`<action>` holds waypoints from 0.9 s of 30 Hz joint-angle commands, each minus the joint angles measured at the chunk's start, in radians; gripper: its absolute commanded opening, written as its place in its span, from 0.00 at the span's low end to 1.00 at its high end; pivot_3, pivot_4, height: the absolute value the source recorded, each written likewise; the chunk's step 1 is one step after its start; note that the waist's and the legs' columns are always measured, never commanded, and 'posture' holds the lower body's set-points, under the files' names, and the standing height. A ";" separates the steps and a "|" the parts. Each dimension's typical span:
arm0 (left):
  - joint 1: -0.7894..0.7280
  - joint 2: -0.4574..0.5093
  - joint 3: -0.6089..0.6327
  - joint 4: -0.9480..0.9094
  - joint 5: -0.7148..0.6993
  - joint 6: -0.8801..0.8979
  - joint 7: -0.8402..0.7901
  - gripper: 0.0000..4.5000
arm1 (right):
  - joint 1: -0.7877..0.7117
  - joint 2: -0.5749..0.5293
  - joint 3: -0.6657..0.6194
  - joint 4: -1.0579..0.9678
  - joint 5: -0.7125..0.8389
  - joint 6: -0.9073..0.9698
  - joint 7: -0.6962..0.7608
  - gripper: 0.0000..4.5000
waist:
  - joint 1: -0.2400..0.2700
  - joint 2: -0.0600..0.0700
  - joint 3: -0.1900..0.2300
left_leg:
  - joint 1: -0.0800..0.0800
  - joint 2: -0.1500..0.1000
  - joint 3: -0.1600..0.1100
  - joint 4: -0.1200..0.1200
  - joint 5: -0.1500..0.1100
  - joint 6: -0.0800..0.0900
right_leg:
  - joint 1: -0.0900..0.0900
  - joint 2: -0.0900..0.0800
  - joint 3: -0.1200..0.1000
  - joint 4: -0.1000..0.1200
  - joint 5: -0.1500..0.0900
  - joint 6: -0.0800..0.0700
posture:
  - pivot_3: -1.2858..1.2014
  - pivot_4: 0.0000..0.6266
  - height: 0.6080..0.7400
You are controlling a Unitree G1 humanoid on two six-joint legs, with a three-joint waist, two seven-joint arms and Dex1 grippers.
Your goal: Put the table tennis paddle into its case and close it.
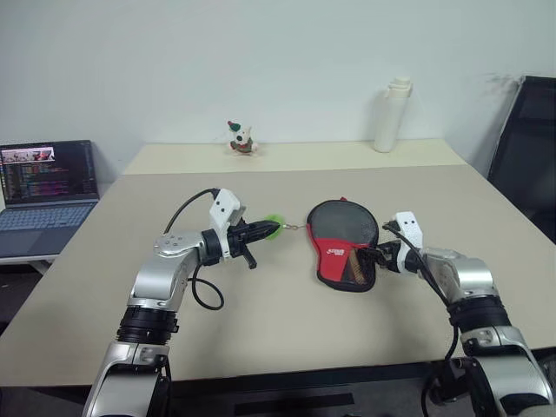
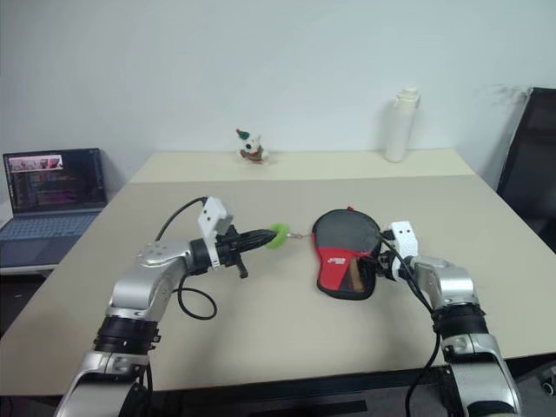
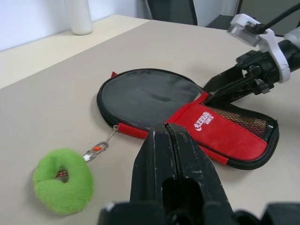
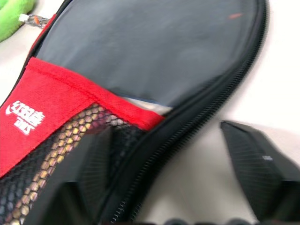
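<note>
The case (image 1: 343,228) lies flat on the beige table (image 1: 261,330), black round part away from me, red part and mesh pocket (image 3: 243,123) toward me. Its green ring pull (image 1: 273,224) rests on the table, chained to the case's left rim. My left gripper (image 1: 266,230) is shut and empty, with its tips well above the table. My right gripper (image 1: 375,257) is open at the case's near right edge, and the zipper rim (image 4: 187,136) runs between its fingers. The table tennis paddle is hidden; something tan shows through the mesh.
A laptop (image 1: 48,187) stands open on a low desk at the far left. A white bottle (image 1: 391,117) and a small toy figure (image 1: 241,139) stand at the back of the table. A black chair (image 1: 530,156) is at the right.
</note>
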State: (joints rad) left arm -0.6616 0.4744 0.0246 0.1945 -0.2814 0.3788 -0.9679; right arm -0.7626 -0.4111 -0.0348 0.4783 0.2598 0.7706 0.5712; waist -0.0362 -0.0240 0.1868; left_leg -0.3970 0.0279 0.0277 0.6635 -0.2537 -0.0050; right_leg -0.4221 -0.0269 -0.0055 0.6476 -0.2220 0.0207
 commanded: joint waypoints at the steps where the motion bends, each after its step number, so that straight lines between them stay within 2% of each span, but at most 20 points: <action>1: 0.005 0.021 0.009 -0.022 -0.009 -0.022 0.000 0.00 | -0.016 0.010 0.031 0.032 -0.012 0.010 0.035 0.49 | 0.000 0.000 0.000 | 0.000 0.000 0.000 0.000 0.000 0.000 | 0.000 0.001 0.000 0.000 0.000 0.000 | 0.52 0.24 1.00; 5: 0.031 0.045 0.018 -0.039 -0.016 -0.016 -0.010 0.00 | -0.020 0.016 0.040 0.030 -0.002 0.040 0.067 0.22 | 0.000 0.000 0.000 | 0.001 0.001 0.000 0.000 0.000 0.000 | 0.000 0.002 0.002 0.000 0.001 -0.002 | 0.52 0.24 1.00; 9: 0.080 0.090 0.028 -0.083 -0.059 0.014 -0.062 0.00 | -0.031 0.043 0.022 0.008 0.022 0.077 0.071 0.00 | -0.005 0.000 0.000 | 0.003 0.001 0.001 0.000 0.000 0.000 | 0.000 0.004 0.003 0.000 0.001 -0.002 | 0.52 0.24 1.00; 17: 0.186 0.208 0.047 -0.220 -0.203 0.130 -0.210 0.00 | -0.035 0.116 0.015 -0.138 0.066 0.164 0.070 0.00 | -0.020 0.000 0.000 | 0.002 0.003 0.002 -0.002 0.000 0.000 | -0.002 0.005 0.007 0.001 0.001 -0.002 | 0.52 0.24 1.00; 27: 0.292 0.294 0.061 -0.329 -0.268 0.184 -0.242 0.00 | 0.058 0.219 0.040 -0.348 0.103 0.294 -0.004 0.00 | -0.012 0.000 0.000 | -0.001 0.004 0.002 -0.002 0.000 0.000 | -0.005 0.003 0.012 0.000 0.001 -0.002 | 0.52 0.24 1.00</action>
State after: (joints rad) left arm -0.3747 0.7512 0.0566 -0.0786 -0.5173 0.5609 -1.1961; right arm -0.7132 -0.1965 0.0027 0.1957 0.3340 1.0431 0.5742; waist -0.0487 -0.0240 0.1866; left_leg -0.3983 0.0314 0.0301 0.6616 -0.2540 -0.0051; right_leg -0.4271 -0.0245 0.0068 0.6469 -0.2209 0.0187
